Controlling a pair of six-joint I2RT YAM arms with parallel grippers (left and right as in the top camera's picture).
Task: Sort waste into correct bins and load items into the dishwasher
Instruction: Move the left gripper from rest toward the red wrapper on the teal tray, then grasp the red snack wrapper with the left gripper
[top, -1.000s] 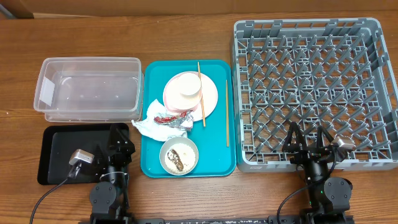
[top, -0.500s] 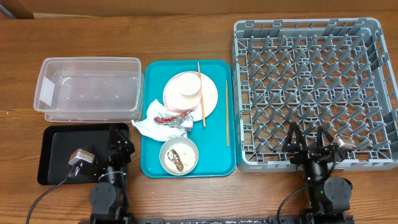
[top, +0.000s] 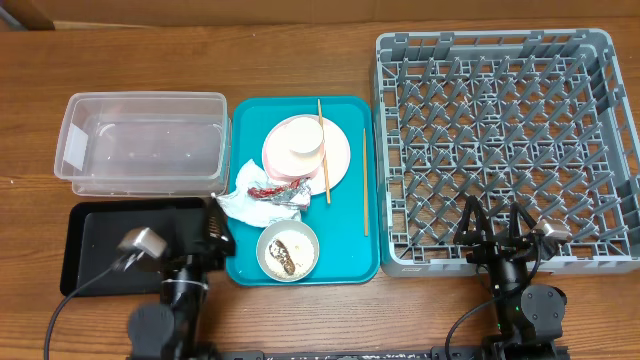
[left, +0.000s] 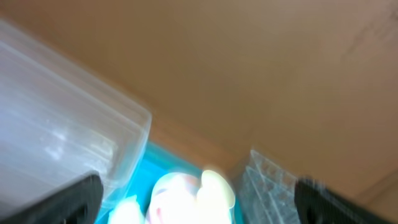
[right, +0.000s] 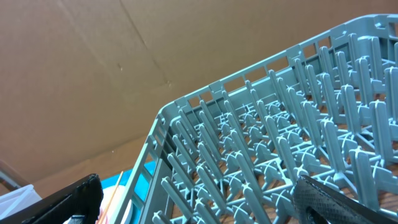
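At the upper left of the overhead frame the clear tub (top: 140, 140) is seen empty, and the black tray (top: 95, 245) below it is empty too. The left hand (top: 212, 228) is found over the right end of this tray, just beside the teal tray (top: 345, 255). Its fingers are spread wide and nothing is held (the left wrist view is too blurred to add more).

In the middle, the crumpled napkin (top: 262, 195) with foil and red scraps is laid over the teal tray's left edge. The bowl (top: 287, 250) with rice and a brown lump is placed below it, and the plate (top: 335, 160) carrying the cream cup (top: 303, 140) above it. One chopstick (top: 323, 150) is laid across the plate, the other (top: 365, 180) on the tray further right.

At the right the dish rack (top: 500, 130) is empty. The right hand (top: 495, 235) is held spread over its lower edge, grasping nothing.

Nothing is sorted yet. If the napkin is pinched at one corner only, foil and scraps may be dropped on the desk (top: 300, 50). If the plate is lifted first, the chopstick may be rolled off. Rice may be spilled if the bowl is tipped early.
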